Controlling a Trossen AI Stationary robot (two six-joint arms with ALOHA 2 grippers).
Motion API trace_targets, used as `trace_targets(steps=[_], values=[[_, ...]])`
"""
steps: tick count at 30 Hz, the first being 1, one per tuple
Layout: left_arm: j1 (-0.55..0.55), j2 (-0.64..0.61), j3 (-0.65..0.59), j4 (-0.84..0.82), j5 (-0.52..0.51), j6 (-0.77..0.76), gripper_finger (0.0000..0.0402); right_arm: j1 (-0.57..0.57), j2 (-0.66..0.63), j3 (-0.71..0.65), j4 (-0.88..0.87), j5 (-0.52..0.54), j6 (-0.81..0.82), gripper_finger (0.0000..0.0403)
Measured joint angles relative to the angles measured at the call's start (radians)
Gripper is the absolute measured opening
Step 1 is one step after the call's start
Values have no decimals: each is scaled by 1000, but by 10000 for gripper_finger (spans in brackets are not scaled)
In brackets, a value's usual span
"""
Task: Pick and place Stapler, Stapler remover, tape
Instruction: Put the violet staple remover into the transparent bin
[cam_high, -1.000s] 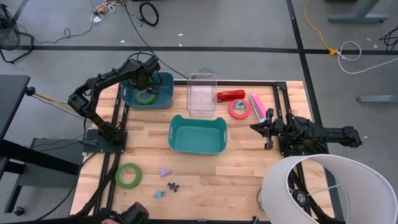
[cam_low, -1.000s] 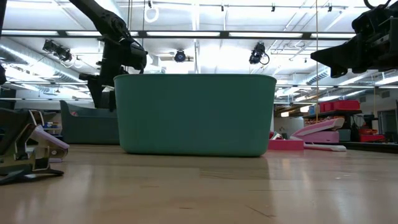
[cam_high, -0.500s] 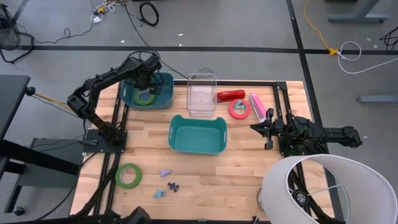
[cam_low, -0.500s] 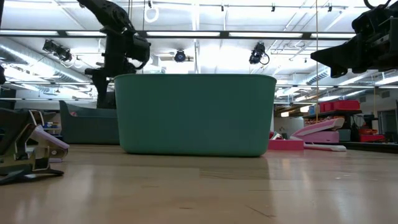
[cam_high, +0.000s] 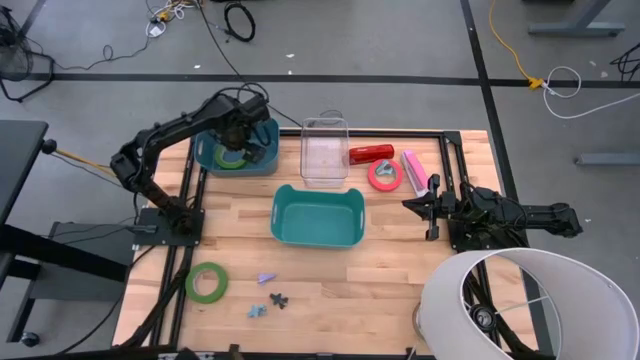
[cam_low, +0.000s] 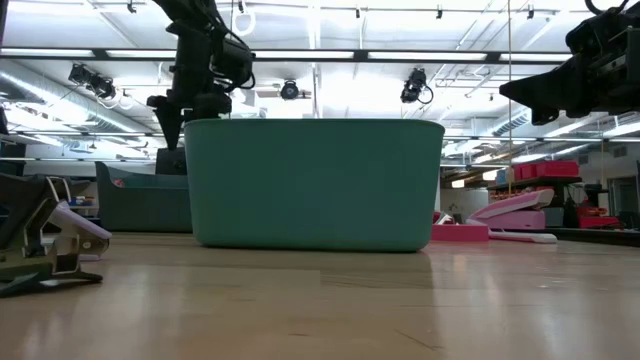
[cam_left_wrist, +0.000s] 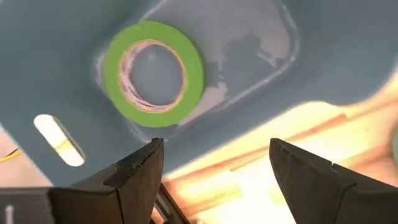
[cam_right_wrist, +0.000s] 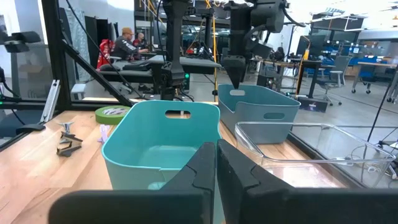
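Left gripper (cam_left_wrist: 211, 174) spread wide, empty, above blue-grey bin (cam_high: 262, 158); green tape (cam_left_wrist: 153, 74) lying flat inside, upper left of frame

I see three bins on the table (cam_high: 400, 290): a bin (cam_high: 262, 150) at the far left corner holding one tape roll (cam_high: 234, 157), a clear bin (cam_high: 325, 150) to its right, and a middle bin (cam_high: 317, 215) nearer me. Right of the clear bin lie a stapler (cam_high: 371, 153), a second tape roll (cam_high: 385, 175) and another stapler (cam_high: 414, 171). A third tape roll (cam_high: 206, 282) lies near left, with three staple removers (cam_high: 272, 299) to its right.
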Motion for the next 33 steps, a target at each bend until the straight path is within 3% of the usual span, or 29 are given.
trace_targets(steps=[19,33], values=[[-221,-141,-94,45,122,14,295,0,0,0,0,0,0,18],[-540,-184,-94,-45,168,-92,295,0,0,0,0,0,0,18]])
